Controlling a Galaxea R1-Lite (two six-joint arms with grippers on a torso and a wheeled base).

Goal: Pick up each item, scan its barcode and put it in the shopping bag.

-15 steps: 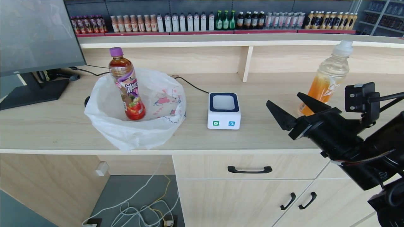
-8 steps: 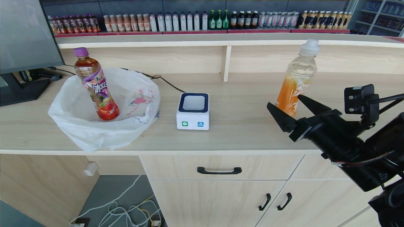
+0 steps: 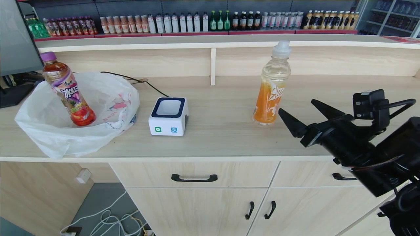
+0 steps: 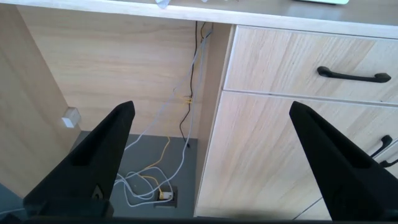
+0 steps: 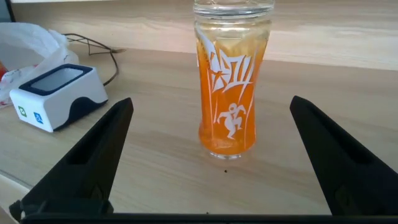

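An orange drink bottle with a white cap stands upright on the wooden counter, right of the white barcode scanner. My right gripper hangs open just right of that bottle, empty; in the right wrist view the orange bottle stands ahead between the open fingers, with the scanner off to one side. A white shopping bag lies at the counter's left with a purple-capped tea bottle leaning inside. My left gripper is open below counter height, facing the cabinet front.
A monitor on a black stand occupies the far left. A raised wooden ledge runs along the counter's back, with shelves of bottles behind. Drawers with black handles sit under the counter; cables lie on the floor.
The head camera has swung right, so everything on the counter has slid left in the picture. The orange bottle now stands close to the right gripper's fingertips.
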